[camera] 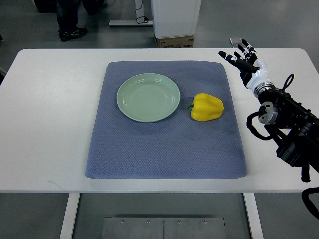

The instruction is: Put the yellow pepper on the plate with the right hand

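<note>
A yellow pepper [207, 107] lies on its side on the blue-grey mat [167, 144], its green stem pointing left. Just left of it sits an empty pale green plate [148, 97]. My right hand [242, 57] hovers over the white table at the mat's far right corner, fingers spread and holding nothing. It is up and to the right of the pepper, well apart from it. The black right arm enters from the right edge. No left arm shows.
The white table [45, 124] carries the mat. Beyond its far edge stand a white bin on a cardboard box [174, 22], a desk foot, and a person's legs and shoes [72, 25] on the grey floor.
</note>
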Robot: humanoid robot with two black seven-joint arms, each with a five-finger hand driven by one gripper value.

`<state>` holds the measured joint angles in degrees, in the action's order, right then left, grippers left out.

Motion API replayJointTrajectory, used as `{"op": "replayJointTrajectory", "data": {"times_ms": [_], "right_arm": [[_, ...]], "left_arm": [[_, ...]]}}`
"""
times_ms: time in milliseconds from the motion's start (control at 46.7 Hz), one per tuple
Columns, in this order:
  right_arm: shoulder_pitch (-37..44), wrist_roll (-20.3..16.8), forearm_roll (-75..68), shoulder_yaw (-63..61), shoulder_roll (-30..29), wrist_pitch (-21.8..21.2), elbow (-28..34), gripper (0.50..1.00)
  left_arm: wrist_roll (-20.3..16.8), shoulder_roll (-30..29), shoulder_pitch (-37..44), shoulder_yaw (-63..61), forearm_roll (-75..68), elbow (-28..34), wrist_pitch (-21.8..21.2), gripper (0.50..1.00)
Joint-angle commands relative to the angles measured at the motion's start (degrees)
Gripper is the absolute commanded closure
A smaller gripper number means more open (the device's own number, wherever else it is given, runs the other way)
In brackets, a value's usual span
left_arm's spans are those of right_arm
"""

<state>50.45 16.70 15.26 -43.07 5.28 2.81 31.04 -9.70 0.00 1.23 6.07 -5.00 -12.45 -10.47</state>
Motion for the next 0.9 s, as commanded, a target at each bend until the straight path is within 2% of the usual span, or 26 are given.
{"op": "replayJointTrajectory", "data": {"times_ms": [0, 877], "right_arm": [[0.0, 0.0, 0.03, 0.0, 0.0, 0.09, -0.01, 0.5], [-0.17, 0.09, 0.03, 0.44, 0.0, -0.26, 0.51, 0.5]], "left_arm": [[0.03, 0.0, 0.0, 0.0, -0.01, -0.03, 0.01, 0.5], [-0.06, 0.0, 0.0, 0.0, -0.01, -0.03, 0.01, 0.5]]}}
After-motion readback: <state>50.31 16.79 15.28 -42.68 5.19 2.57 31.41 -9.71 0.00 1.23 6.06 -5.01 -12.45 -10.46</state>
